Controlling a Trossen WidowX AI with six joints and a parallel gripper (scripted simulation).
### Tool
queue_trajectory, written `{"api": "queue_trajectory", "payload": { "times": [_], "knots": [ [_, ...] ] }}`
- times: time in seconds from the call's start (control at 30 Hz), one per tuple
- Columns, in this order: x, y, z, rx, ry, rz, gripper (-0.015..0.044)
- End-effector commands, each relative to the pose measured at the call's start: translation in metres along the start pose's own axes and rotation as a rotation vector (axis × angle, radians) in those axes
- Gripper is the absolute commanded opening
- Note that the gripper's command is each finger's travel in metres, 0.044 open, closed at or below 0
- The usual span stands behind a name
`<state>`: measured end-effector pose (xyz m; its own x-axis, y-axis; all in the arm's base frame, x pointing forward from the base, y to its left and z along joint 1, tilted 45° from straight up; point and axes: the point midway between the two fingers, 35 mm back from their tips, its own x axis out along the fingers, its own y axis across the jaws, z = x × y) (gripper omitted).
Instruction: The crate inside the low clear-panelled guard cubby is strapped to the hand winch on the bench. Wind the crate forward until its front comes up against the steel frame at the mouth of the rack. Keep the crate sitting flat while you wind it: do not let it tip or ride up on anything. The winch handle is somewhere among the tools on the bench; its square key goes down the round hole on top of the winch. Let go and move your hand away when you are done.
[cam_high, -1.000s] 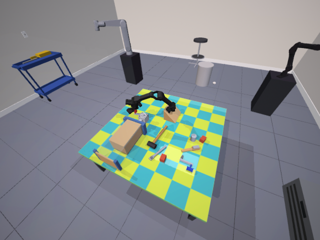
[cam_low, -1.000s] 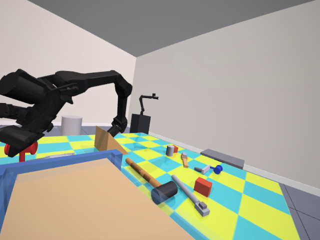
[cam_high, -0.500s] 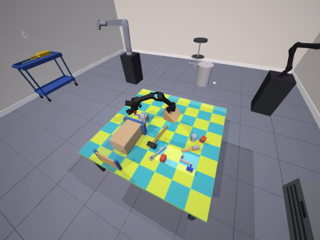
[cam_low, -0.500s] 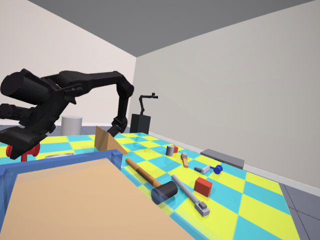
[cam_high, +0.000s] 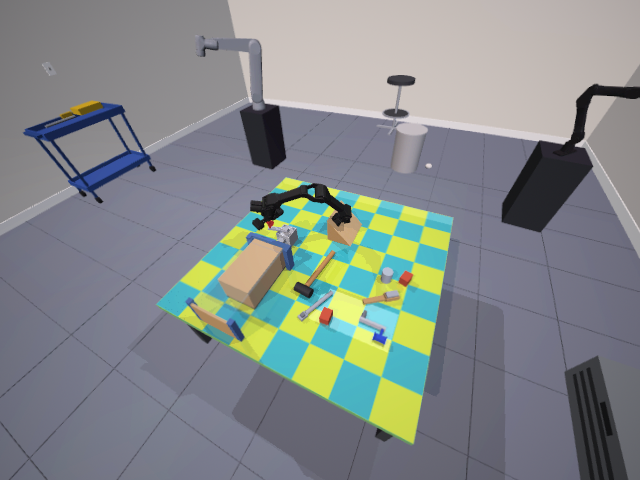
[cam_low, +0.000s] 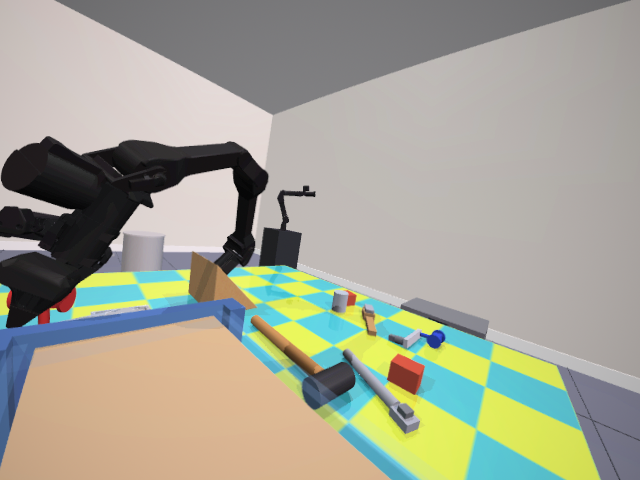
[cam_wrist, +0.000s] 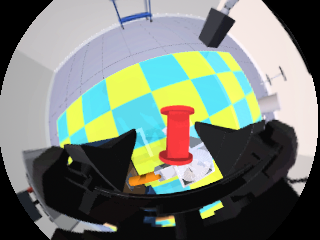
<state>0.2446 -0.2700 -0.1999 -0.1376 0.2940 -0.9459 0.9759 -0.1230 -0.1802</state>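
Note:
The tan crate (cam_high: 253, 269) (cam_low: 170, 397) sits flat in the clear-panelled cubby. Its winch-side end is close behind the blue frame (cam_high: 288, 259) (cam_low: 155, 313); contact cannot be told. The grey winch (cam_high: 285, 235) (cam_wrist: 197, 171) stands beyond that frame. A red spool-shaped knob (cam_wrist: 177, 137) stands upright on the pale crank; it also shows in the top view (cam_high: 269, 223). My gripper (cam_high: 267, 219) (cam_wrist: 166, 128) is open, its fingers apart on either side of the knob, with gaps showing in the wrist view. The key's seat is hidden.
A tan wedge (cam_high: 342, 228) (cam_low: 206, 281) stands beside my arm's base. A mallet (cam_high: 303, 289) (cam_low: 336, 379) and a grey bar tool (cam_high: 316, 305) (cam_low: 374, 379) lie beside the cubby. Red blocks, a grey cylinder (cam_high: 387, 274) (cam_low: 339, 301) and other tools lie farther right.

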Motion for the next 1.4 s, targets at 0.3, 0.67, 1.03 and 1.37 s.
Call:
{"api": "queue_trajectory", "payload": {
  "times": [0.3, 0.67, 1.03, 1.37],
  "knots": [
    [-0.057, -0.001, 0.029, 0.0, -0.006, 0.003, 0.044],
    [-0.113, -0.032, 0.028, 0.001, -0.006, 0.0, 0.044],
    [-0.145, -0.092, -0.057, 0.003, 0.45, 0.009, 0.044],
    [-0.146, -0.094, -0.059, 0.004, 0.461, 0.01, 0.044]
  ]
}}
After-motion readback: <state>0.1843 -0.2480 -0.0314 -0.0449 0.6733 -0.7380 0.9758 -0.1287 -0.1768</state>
